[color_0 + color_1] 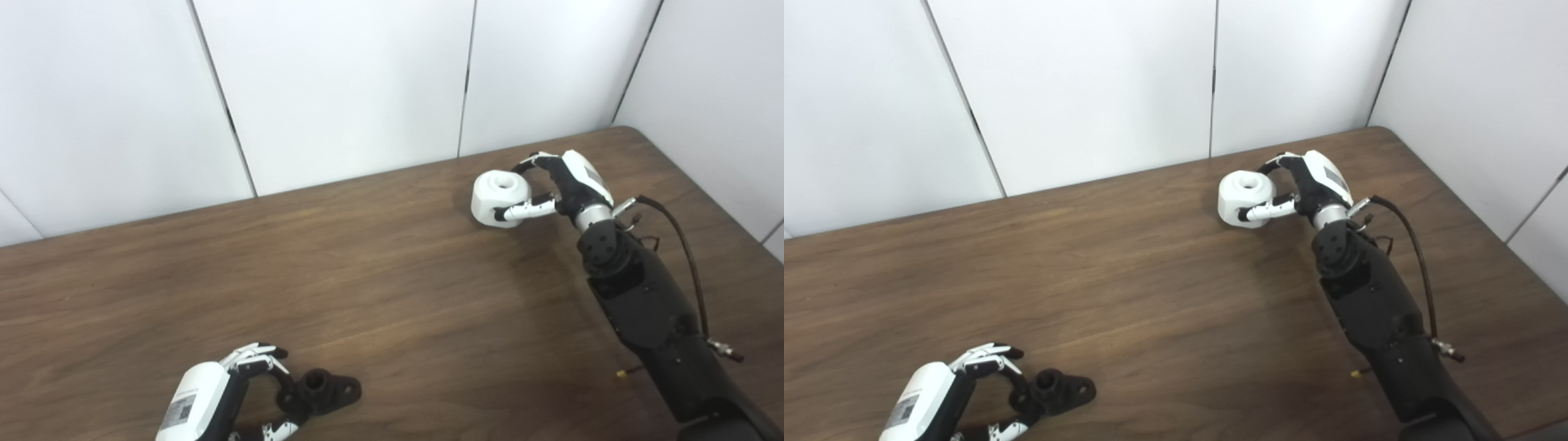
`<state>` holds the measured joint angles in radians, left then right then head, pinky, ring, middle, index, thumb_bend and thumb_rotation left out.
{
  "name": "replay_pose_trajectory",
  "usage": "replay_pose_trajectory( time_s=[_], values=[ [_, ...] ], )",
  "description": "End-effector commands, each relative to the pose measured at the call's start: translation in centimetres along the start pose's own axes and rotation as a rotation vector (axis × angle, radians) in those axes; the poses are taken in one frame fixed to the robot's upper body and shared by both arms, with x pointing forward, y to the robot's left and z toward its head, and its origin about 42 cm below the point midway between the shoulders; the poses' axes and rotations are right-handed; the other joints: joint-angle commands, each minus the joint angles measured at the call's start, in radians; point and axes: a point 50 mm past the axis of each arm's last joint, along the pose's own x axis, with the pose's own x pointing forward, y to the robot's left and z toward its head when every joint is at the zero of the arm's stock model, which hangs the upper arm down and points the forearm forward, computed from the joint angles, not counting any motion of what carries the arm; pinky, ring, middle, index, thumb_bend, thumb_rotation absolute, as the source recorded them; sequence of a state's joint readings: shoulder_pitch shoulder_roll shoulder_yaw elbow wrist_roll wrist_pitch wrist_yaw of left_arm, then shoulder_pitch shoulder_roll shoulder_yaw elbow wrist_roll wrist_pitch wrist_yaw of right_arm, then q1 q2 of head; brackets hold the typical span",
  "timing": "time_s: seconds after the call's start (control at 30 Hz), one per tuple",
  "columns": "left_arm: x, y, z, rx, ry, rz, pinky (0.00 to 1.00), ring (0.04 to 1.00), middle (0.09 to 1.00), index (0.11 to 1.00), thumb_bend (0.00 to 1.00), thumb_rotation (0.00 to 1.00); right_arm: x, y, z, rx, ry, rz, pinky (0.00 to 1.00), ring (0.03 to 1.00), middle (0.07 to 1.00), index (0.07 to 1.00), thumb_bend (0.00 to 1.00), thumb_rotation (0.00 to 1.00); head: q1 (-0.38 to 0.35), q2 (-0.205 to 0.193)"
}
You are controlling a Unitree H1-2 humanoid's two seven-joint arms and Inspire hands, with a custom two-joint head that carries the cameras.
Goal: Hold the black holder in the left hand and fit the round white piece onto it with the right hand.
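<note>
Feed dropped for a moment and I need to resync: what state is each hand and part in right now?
Left hand: fingers curled around the black holder, grip not clearly closed.
Black holder: flat on the table, socket facing up, unmated.
Right hand: fingers and thumb wrapped around the round white piece.
Round white piece: at the table's far side, hole facing up, not yet fitted.

black holder (pixel 318 388): flanged base with raised socket, flat on table (pixel 380 269), near front edge | round white piece (pixel 501 198): hollow-topped, seemingly resting on table, far right of holder
</note>
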<state>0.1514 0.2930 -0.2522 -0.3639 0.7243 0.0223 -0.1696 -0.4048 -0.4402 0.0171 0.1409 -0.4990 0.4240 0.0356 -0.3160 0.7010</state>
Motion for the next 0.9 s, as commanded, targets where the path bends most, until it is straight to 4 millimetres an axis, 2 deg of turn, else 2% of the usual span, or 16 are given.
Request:
replay_pose_trajectory(
  time_s=[0.0, 0.43, 0.6, 0.63, 0.67, 0.73, 0.87],
  values=[
    [-0.7, -0.6, -0.7, 0.005, 0.053, -0.065, 0.76, 0.840, 0.766, 0.487, 0.52, 0.04, 0.7, -2.2, 2.1, 0.001, -0.084, -0.080, 0.87, 0.951, 0.887, 0.656, 0.81, 0.22, -0.001, 0.001],
    [-0.6, -0.6, -0.7, 0.008, 0.052, -0.066, 0.76, 0.836, 0.765, 0.487, 0.52, 0.04, 0.7, -1.9, 2.1, -0.005, -0.087, -0.074, 0.87, 0.942, 0.865, 0.631, 0.82, 0.19, 0.001, 0.007],
    [-0.5, -0.7, -0.3, 0.009, 0.046, -0.064, 0.77, 0.834, 0.763, 0.487, 0.52, 0.04, 0.8, -2.2, 1.8, 0.009, -0.102, -0.086, 0.86, 0.934, 0.856, 0.609, 0.81, 0.17, 0.052, 0.028],
    [-0.5, -0.8, -0.2, 0.011, 0.045, -0.064, 0.77, 0.833, 0.762, 0.487, 0.52, 0.04, 0.8, -2.4, 1.7, 0.019, -0.107, -0.090, 0.88, 0.938, 0.854, 0.552, 0.67, 0.16, 0.063, 0.033],
    [-0.5, -0.8, -0.1, 0.012, 0.045, -0.063, 0.78, 0.832, 0.762, 0.487, 0.52, 0.04, 0.8, -2.5, 1.6, 0.022, -0.114, -0.094, 0.90, 0.941, 0.852, 0.515, 0.59, 0.15, 0.080, 0.038],
    [-0.4, -1.1, 0.3, 0.013, 0.045, -0.062, 0.79, 0.836, 0.763, 0.487, 0.52, 0.04, 0.8, -3.0, 1.2, 0.005, -0.135, -0.113, 0.90, 0.933, 0.838, 0.494, 0.54, 0.14, 0.127, 0.055],
    [-0.2, -1.7, 0.8, 0.012, 0.049, -0.059, 0.81, 0.844, 0.768, 0.487, 0.52, 0.05, 0.8, -3.8, 0.5, -0.034, -0.163, -0.129, 0.87, 0.891, 0.793, 0.485, 0.52, 0.13, 0.197, 0.072]
  ],
)
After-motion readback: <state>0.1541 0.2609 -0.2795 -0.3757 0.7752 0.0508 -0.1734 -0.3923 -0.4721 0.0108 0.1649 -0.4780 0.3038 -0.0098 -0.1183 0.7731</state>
